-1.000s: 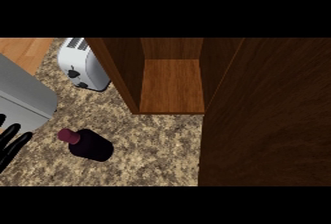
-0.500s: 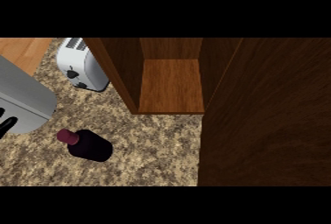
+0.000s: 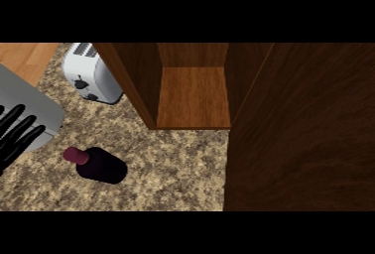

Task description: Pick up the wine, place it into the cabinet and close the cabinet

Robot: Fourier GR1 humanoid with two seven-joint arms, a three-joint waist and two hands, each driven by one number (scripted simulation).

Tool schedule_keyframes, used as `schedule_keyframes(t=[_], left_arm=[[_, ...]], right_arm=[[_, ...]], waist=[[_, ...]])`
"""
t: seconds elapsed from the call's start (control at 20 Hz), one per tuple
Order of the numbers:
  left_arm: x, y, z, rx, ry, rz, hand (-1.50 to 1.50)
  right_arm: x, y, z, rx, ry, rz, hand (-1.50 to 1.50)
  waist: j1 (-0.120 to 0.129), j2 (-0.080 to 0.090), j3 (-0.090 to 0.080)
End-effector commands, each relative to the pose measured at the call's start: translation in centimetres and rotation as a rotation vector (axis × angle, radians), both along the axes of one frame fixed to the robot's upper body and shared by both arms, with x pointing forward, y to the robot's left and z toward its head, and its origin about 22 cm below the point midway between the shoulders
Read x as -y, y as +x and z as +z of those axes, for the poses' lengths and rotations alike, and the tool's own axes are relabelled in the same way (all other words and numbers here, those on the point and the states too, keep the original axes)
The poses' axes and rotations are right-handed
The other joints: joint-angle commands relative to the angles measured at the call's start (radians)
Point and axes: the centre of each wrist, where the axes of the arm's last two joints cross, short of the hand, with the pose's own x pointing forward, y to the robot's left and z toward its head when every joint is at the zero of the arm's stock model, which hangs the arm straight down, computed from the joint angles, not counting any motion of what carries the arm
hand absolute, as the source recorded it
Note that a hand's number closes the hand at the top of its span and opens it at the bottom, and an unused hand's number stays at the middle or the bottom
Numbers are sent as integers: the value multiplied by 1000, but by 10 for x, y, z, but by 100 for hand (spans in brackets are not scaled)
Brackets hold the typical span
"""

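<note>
Since the earlier frames the left hand [image 3: 13, 139] has come further in from the left edge and sits higher, while the bottle and the cabinet lie as they did.

Head view: the left hand's fingers are straight and spread, with nothing in them. They overlap a grey appliance [image 3: 22, 101] and stay short of the wine [image 3: 102, 168]. The right hand does not show. The wine sits on the speckled counter [image 3: 176, 168], apart from the cabinet and in front of and left of its open compartment. A white toaster [image 3: 92, 74] stands beyond it, beside the cabinet's left wall.

The bottle looks to be standing upright, so its long axis runs up toward the camera and reads foreshortened. Its maroon cap [image 3: 75, 155] shows at the body's upper left.

The step in hand is the reach. It would go best with the hand brought in low from the left, palm to the dark body below the cap, and the fingers curled only once they flank it — a push on the cap could tip the bottle. The wooden shelf [image 3: 194, 94] is bare, and the wide door [image 3: 300, 129] stands open at the right.
</note>
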Motion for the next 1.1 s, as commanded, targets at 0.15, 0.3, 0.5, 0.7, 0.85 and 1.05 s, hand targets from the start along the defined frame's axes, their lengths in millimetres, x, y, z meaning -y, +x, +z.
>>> schedule_keyframes(t=[0.15,0.3,0.5,0.7,0.85,1.05], left_arm=[[-10,7,-44,-60,17,-24,-150],[7,20,-70,-64,10,-15,-150],[-11,14,-85,-45,30,45,-150],[-27,20,-73,-12,50,83,-150],[-2,40,-87,-21,34,62,-150],[-17,27,-125,-68,45,57,-150]], right_arm=[[-1,-43,12,35,39,71,-150],[8,-27,15,54,18,52,-150],[-4,-32,6,45,28,42,-150],[4,-19,19,62,35,57,-150],[-3,-34,27,60,30,57,-150],[6,-36,32,48,21,61,-150]], waist=[[-3,-1,0],[-3,1,0],[2,0,0],[6,0,0],[0,0,0],[-3,0,-1]])
